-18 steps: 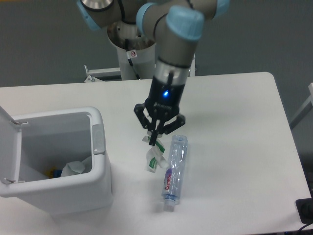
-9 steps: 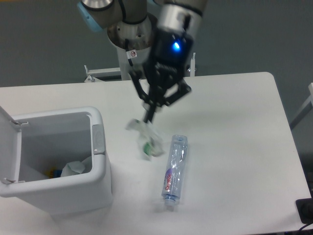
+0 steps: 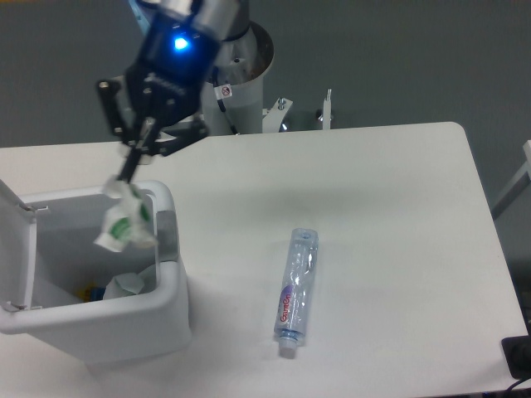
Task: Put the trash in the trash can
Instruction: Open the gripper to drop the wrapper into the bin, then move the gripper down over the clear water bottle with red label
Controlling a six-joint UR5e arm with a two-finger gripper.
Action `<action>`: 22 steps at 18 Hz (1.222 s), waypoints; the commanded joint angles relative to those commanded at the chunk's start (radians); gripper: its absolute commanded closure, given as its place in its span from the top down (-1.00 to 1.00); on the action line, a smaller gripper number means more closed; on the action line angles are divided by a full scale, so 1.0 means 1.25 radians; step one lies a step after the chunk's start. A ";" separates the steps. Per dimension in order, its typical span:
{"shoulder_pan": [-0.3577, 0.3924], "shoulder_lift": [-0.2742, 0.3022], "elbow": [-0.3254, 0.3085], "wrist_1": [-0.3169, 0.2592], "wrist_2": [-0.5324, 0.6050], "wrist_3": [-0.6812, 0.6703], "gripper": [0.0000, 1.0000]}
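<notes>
Now, in the fixed camera view, your gripper sits in the upper left of the frame, its fingers pinched together on the top edge of the crumpled white wrapper. You can see the wrapper hanging from the fingertips, its green strip facing the camera, right over the open mouth of the white trash can near the can's right wall. It does not appear to touch the rim, though the blur makes this hard to judge.

You have the trash can at the lower left of the frame, standing on the white table, with its hinged lid flipped up along the left edge. Inside, toward the bottom, you can make out some white crumpled material and a small patch of yellow and blue that is too small to identify.

Your crushed clear water bottle lies flat on the table at lower centre, well apart from the can, with its cap end toward the bottom of the frame and the red-lettered label on its lower half. A blue light glows on the wrist above the gripper, and the arm's white base pedestal stands behind the table's far edge.
</notes>
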 joint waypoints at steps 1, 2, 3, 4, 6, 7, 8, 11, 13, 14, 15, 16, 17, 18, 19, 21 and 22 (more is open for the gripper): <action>-0.015 -0.009 -0.002 0.000 0.001 0.000 -1.00; -0.027 -0.022 -0.004 -0.002 0.005 -0.001 -1.00; -0.032 -0.032 -0.004 -0.001 0.005 -0.001 -0.95; -0.033 -0.040 -0.003 -0.001 0.006 0.000 -0.85; -0.036 -0.045 0.002 0.004 0.007 0.006 0.29; -0.036 -0.045 0.010 0.005 0.011 0.007 0.70; -0.036 -0.043 0.013 0.004 0.018 0.006 0.91; -0.033 -0.028 0.022 0.001 0.047 0.006 1.00; -0.016 -0.030 0.038 -0.001 0.052 0.005 1.00; 0.005 -0.030 0.049 -0.002 0.052 0.002 1.00; 0.039 -0.034 0.066 -0.002 0.052 -0.005 1.00; 0.056 -0.041 0.080 -0.006 0.053 -0.006 1.00; 0.077 -0.052 0.097 -0.012 0.056 -0.009 1.00; 0.097 -0.070 0.108 -0.016 0.071 -0.010 1.00; 0.115 -0.081 0.112 -0.027 0.088 -0.010 1.00; 0.143 -0.121 0.119 -0.034 0.108 0.004 1.00; 0.153 -0.146 0.126 -0.036 0.116 0.005 1.00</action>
